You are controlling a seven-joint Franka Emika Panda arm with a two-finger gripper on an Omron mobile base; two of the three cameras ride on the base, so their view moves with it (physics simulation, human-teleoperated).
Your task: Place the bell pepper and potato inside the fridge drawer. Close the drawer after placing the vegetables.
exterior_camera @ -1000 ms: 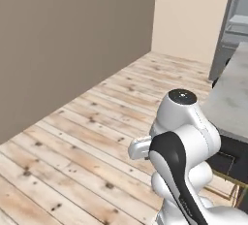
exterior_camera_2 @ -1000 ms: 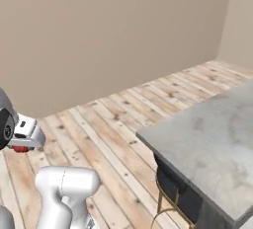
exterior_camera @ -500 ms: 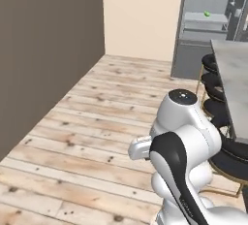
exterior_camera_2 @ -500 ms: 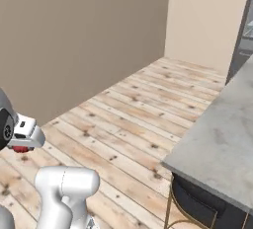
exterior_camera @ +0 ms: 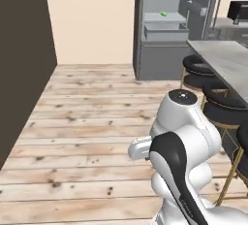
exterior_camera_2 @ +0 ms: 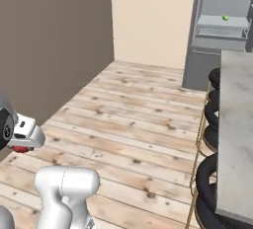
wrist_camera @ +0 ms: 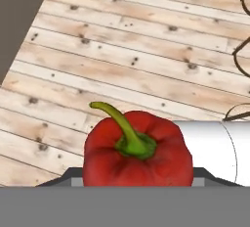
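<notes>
In the hand view a glossy red bell pepper [wrist_camera: 136, 155] with a curved green stem sits between the jaws, above the wooden floor. My gripper [exterior_camera_2: 21, 145] is shut on it, held low at the left of the right base view, where a bit of the red pepper [exterior_camera_2: 20, 149] shows under the hand. The fridge stands open at the far end of the room. Its grey fridge drawer [exterior_camera: 166, 32] is pulled out below a shelf, and it also appears in the right base view [exterior_camera_2: 216, 44]. The potato is out of view.
A small green vegetable [exterior_camera: 163, 13] lies on the fridge shelf above the drawer. A marble-topped counter [exterior_camera: 224, 63] with black round stools [exterior_camera: 197, 72] runs along the right. A dark brown wall [exterior_camera: 19, 73] stands on the left, with wooden floor [exterior_camera: 92, 117] between.
The whole picture has swung round as the base turned, which brought the open fridge and the stools into view. The gripper keeps its hold on the bell pepper.
</notes>
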